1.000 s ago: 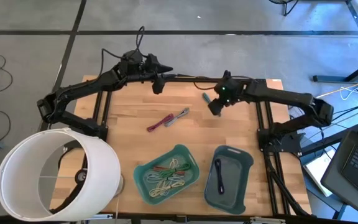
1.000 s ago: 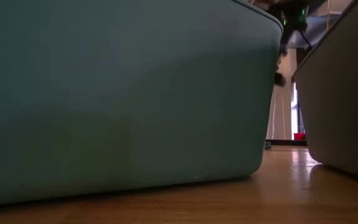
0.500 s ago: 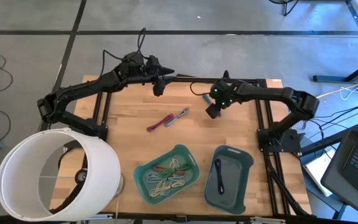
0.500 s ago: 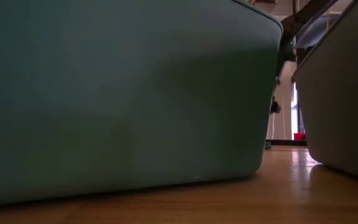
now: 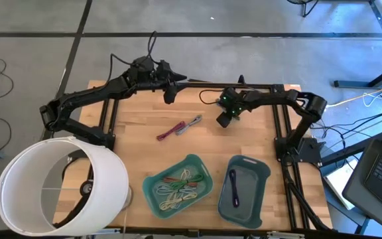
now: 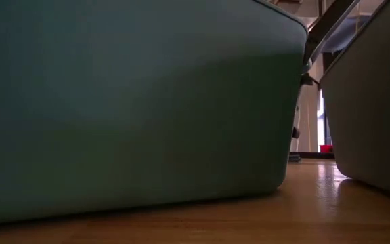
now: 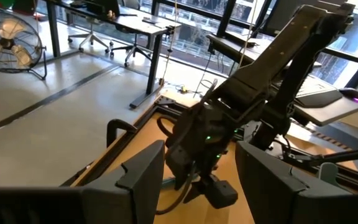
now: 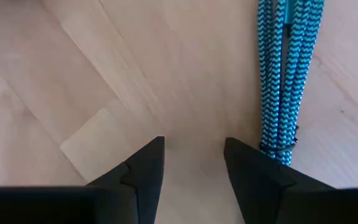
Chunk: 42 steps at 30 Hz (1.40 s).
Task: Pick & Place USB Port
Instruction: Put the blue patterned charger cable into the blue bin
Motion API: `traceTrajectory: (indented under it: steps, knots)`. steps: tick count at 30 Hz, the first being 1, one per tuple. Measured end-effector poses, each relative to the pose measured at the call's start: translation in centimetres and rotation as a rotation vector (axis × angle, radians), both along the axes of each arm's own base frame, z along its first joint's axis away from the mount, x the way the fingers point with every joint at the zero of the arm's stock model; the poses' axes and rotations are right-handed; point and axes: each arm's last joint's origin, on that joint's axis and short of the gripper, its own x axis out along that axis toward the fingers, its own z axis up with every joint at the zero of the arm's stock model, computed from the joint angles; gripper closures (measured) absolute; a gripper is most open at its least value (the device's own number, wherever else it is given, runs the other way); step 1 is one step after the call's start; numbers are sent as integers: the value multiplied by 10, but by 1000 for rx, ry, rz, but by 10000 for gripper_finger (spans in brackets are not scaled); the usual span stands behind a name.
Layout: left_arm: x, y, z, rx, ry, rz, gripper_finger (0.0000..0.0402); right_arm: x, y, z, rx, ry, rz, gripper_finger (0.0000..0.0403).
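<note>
A bundled teal-and-black braided USB cable (image 8: 284,74) lies flat on the wood table, just beside my right gripper (image 8: 194,165). That gripper is open and points down over bare wood, the cable outside its fingers. In the high view the right gripper (image 5: 223,120) is at the table's far middle, and its arm covers the braided cable. A red cable and a grey cable (image 5: 178,127) lie side by side to its left. My left gripper (image 5: 169,93) is open and held high over the far edge, and its wrist view (image 7: 194,186) looks at the right arm.
A teal bin (image 5: 178,186) holding several cables and a blue-grey bin (image 5: 245,190) holding one dark cable stand at the near edge; they fill the low view. A big white lampshade (image 5: 58,189) covers the near left corner. Bare wood lies between the bins and the grippers.
My right gripper has moved a little toward the table's left and down toward the wood, its arm folding back toward the far edge. The cables and bins have stayed where they were.
</note>
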Motion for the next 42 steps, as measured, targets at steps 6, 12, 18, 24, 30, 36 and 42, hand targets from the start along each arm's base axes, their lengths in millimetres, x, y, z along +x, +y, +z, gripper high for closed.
traceTrajectory:
  steps: [6, 12, 18, 24, 30, 36, 42]
  knots:
    - [1, -2, 0, 6, 2, -7, 210, 4, -1, 34, -14, -28, 4, 229]
    - [1, -2, 0, 7, 2, -10, 210, 4, -8, 64, -130, -11, 38, 228]
    - [1, -2, 0, 8, 3, -10, 210, 0, -17, 63, -113, 47, 51, 201]
    - [1, -2, 0, 8, 3, -10, 210, -2, -24, 50, -94, 100, 30, 170]
    - [2, -3, 0, 8, 3, -13, 210, -2, -25, 47, -108, 133, 34, 167]
    - [3, -5, 0, 13, 4, -22, 210, -6, -17, 56, 30, 192, -48, 166]
    - [3, -5, 0, 24, 7, -22, 210, 10, -8, 70, -17, 159, 4, 166]
